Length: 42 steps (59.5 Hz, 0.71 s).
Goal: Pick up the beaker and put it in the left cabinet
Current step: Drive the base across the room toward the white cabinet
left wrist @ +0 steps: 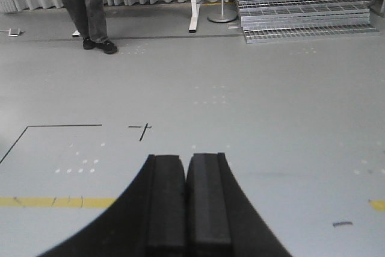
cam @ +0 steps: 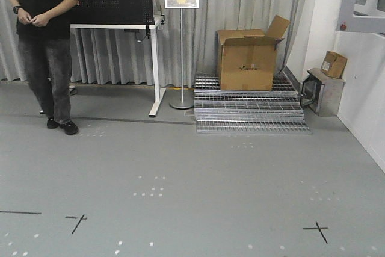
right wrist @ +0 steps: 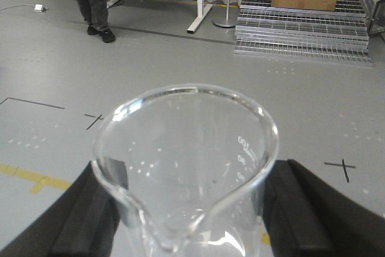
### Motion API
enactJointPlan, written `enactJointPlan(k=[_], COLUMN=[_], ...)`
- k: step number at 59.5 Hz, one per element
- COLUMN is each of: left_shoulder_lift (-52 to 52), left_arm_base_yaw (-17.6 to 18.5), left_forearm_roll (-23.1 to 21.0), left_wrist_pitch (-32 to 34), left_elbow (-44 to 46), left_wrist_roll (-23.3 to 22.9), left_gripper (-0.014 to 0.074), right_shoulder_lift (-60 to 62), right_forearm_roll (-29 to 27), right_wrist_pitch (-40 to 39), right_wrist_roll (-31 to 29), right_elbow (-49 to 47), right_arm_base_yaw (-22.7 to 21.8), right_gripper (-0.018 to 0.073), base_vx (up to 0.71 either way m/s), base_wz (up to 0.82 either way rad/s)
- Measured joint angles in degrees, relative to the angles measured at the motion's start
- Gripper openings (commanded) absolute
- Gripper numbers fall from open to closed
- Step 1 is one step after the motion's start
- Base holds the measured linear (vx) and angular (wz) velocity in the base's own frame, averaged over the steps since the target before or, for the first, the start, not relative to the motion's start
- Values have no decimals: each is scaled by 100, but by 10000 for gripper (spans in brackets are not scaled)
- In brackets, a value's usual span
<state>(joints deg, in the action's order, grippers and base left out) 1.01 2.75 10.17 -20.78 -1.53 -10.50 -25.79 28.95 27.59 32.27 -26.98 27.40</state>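
The beaker [right wrist: 186,167], clear glass with a pour spout facing the camera and faint white markings on its right wall, fills the lower right wrist view. My right gripper [right wrist: 189,212] is shut on it, one black finger [right wrist: 90,215] on each side of the glass. It hangs above the grey floor. In the left wrist view my left gripper [left wrist: 187,162] is shut, its two black pads pressed together with nothing between them, also over bare floor. The left cabinet is out of view. Neither arm shows in the front view.
A person in black [cam: 42,46] stands at the far left beside a pegboard table [cam: 114,4]. Ahead are a sign stand [cam: 181,46], a cardboard box [cam: 246,58] on stacked metal grates [cam: 249,112], and a small metal box [cam: 323,91] by the right wall. Tape marks cross the floor.
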Motion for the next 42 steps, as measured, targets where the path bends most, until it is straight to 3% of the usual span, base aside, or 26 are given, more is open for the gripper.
enactJointPlan(k=[42], left_shoulder_lift=[0], left_arm_base_yaw=[0], left_forearm_roll=[0], left_wrist_pitch=[0], left_elbow=[0], left_wrist_roll=[0], left_gripper=[4], right_shoulder_lift=[0], right_forearm_roll=[0], right_wrist_pitch=[0], right_wrist_roll=[0], right_elbow=[0], right_arm_base_yaw=[0], right_gripper=[-3], base_vx=[70], base_wz=[1])
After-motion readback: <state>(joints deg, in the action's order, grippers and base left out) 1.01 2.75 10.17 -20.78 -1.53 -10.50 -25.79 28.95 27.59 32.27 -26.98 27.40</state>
